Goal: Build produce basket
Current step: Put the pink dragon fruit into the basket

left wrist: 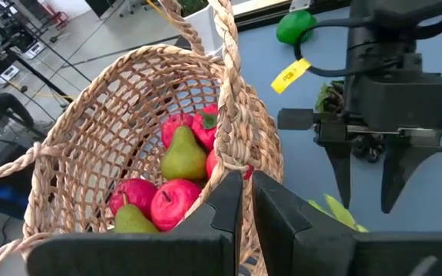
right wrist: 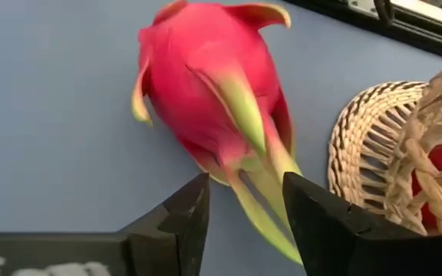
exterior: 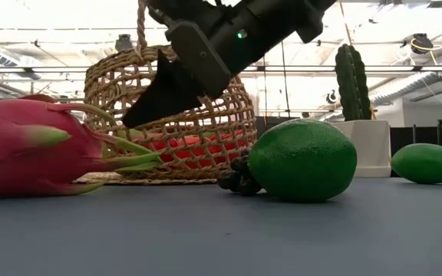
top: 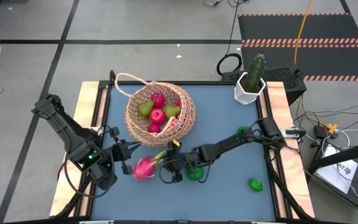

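The tan wicker basket (top: 160, 112) stands upright at the table's middle, with red round fruits and yellow-green pears (left wrist: 183, 153) inside. My left gripper (top: 127, 154) is shut on nothing. A pink dragon fruit (top: 145, 168) lies on the blue table in front of the basket. My right gripper (right wrist: 244, 211) is open, with one finger on each side of the fruit's green leaf tips (right wrist: 263, 207); I cannot tell whether they touch. A lime (exterior: 303, 159) and a dark grape bunch (exterior: 235, 180) lie just behind that gripper. My left gripper has the basket's braided rim (left wrist: 239, 165) beyond its two fingers, not between them, on the basket's near left side. The fingers come slanting from the table's near left. The basket sits unheld, its underside (right wrist: 363, 142) flat on the table.
A cactus in a white pot (top: 250, 84) stands at the far right corner. Two more limes lie on the right half, one near the front (top: 255, 184) and one under the right arm (top: 242, 130). The near right of the table is bare blue mat.
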### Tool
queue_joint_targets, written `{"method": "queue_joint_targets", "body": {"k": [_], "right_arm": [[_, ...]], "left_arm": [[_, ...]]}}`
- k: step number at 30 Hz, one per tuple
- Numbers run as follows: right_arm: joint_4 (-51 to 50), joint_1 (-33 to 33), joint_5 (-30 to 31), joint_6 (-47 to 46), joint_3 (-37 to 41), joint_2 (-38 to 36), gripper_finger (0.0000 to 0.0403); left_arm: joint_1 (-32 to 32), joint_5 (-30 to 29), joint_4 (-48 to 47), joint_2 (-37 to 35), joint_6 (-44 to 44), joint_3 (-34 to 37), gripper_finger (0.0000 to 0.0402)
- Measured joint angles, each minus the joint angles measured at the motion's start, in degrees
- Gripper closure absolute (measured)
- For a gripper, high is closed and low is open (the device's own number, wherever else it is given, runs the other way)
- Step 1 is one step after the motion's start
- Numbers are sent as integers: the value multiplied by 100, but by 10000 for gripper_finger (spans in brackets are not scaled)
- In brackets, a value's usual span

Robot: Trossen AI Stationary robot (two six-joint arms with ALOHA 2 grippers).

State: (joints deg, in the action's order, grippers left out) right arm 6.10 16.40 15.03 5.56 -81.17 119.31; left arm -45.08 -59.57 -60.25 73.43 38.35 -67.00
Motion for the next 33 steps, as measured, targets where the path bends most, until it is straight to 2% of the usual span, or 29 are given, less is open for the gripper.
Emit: {"method": "queue_joint_targets", "body": {"k": [6, 10, 15, 22, 26, 33], "right_arm": [[83, -25, -181, 552, -4, 120, 245], [474, -25, -164, 1026, -1, 419, 245], [656, -32, 301, 1312, 0, 625, 245], [516, -116, 429, 1372, 0, 638, 250], [567, -122, 424, 1483, 0, 638, 282], [536, -122, 277, 1508, 0, 638, 381]], "left_arm": [[0, -2, 4, 0, -33, 0, 366], [0, -2, 3, 0, -36, 0, 366], [0, 0, 4, 0, -38, 0, 366], [0, -2, 4, 0, -116, 0, 366], [0, -2, 4, 0, -116, 0, 366], [0, -2, 5, 0, -114, 0, 366]]}}
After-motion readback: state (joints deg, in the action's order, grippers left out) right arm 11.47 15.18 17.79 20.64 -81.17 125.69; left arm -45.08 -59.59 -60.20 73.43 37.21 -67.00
